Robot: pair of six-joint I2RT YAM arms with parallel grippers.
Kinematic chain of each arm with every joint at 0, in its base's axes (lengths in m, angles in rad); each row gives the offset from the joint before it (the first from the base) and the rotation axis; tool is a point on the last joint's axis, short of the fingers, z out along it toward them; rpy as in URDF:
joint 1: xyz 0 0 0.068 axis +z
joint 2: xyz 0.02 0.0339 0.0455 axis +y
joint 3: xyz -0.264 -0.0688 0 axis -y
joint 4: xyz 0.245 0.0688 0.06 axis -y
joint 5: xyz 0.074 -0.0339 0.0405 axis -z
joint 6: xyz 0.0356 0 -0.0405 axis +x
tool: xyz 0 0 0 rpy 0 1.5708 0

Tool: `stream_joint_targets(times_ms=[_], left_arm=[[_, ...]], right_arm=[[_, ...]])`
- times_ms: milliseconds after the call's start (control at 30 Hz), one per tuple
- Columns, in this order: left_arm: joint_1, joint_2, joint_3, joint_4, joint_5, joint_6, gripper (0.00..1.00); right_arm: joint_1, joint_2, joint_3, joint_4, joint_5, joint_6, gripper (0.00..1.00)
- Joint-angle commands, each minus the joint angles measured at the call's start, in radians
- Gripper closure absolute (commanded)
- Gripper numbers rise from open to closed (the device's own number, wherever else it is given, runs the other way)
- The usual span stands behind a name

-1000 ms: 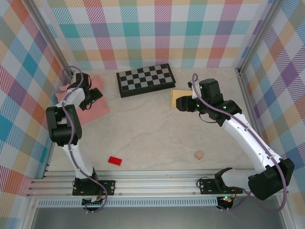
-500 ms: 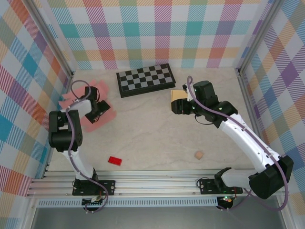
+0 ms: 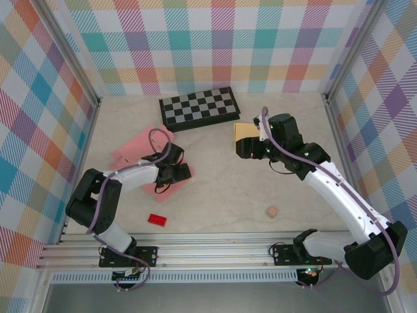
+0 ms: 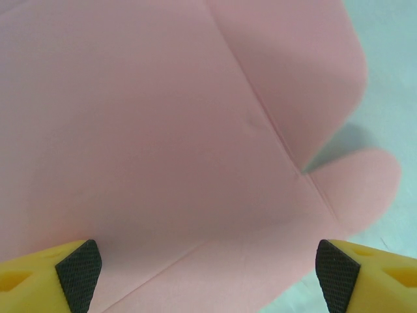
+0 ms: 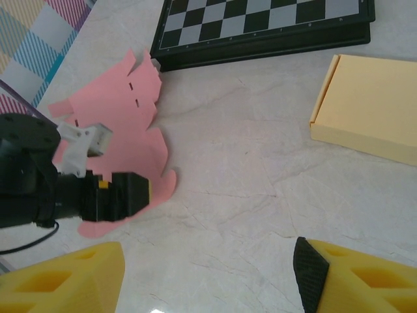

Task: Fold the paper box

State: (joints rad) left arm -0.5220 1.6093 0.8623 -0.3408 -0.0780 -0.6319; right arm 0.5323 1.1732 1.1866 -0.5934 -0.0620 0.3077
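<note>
Top external view: the pink paper [image 3: 140, 147] is now seen nearer the middle of the table, in front of the checkerboard [image 3: 199, 107]. A second ago it was lying far off by the left wall. It has been dragged over by the left gripper [image 3: 178, 173], which is stretched out low at the sheet's near edge. From the left wrist, the fingers [image 4: 78, 267] are seen spread wide with the flat pink sheet under them, so nothing is pinched. The right gripper [image 5: 208, 274] is spread a bit wider than before and nothing is held in it. It is parked beside the yellow box [image 3: 246, 130]. The paper is not yet folded (only crease lines and little cut slots are seen in it). It can likely be reached by both arms now, so the folding can probably be started. No brand, label or writing can be read anywhere. The sheet is plain pink, the board is just dark and light squares, and the yellow box is blank.
</note>
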Motion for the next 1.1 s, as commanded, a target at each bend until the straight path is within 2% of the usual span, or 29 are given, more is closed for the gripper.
stream_joint_targets(times_ms=[0, 200, 300, 400, 467, 567, 700, 833, 933, 1067], left_arm=[[-0.083, 0.021, 0.031, 0.002, 0.036, 0.034, 0.13], [-0.249, 0.063, 0.149, 0.006, 0.058, 0.08, 0.14], [-0.291, 0.036, 0.2, -0.056, -0.014, 0.053, 0.14], [-0.268, -0.049, 0.221, -0.141, -0.143, 0.007, 0.13], [-0.208, -0.11, 0.216, -0.2, -0.195, -0.023, 0.12], [-0.053, -0.199, 0.147, -0.238, -0.183, -0.075, 0.12], [0.194, -0.365, -0.033, -0.216, -0.093, -0.141, 0.12], [0.432, -0.482, -0.18, -0.182, 0.017, -0.147, 0.12], [0.528, -0.508, -0.245, -0.13, 0.076, -0.153, 0.12], [0.574, -0.506, -0.318, 0.008, 0.118, -0.179, 0.12]], right_arm=[[0.005, -0.04, -0.019, -0.012, 0.034, 0.01, 0.29], [0.005, -0.089, -0.03, -0.059, 0.119, -0.02, 0.26], [0.005, -0.084, -0.031, -0.076, 0.138, -0.039, 0.26], [0.005, -0.068, -0.034, -0.071, 0.134, -0.05, 0.26], [0.005, -0.055, -0.038, -0.053, 0.117, -0.059, 0.27], [0.005, -0.018, -0.04, -0.015, 0.077, -0.064, 0.27], [0.01, 0.048, -0.03, 0.021, 0.019, -0.063, 0.28], [0.027, 0.105, -0.025, 0.048, -0.008, -0.068, 0.29], [0.036, 0.144, -0.019, 0.067, -0.024, -0.068, 0.29], [0.054, 0.184, -0.004, 0.08, -0.043, -0.067, 0.3]])
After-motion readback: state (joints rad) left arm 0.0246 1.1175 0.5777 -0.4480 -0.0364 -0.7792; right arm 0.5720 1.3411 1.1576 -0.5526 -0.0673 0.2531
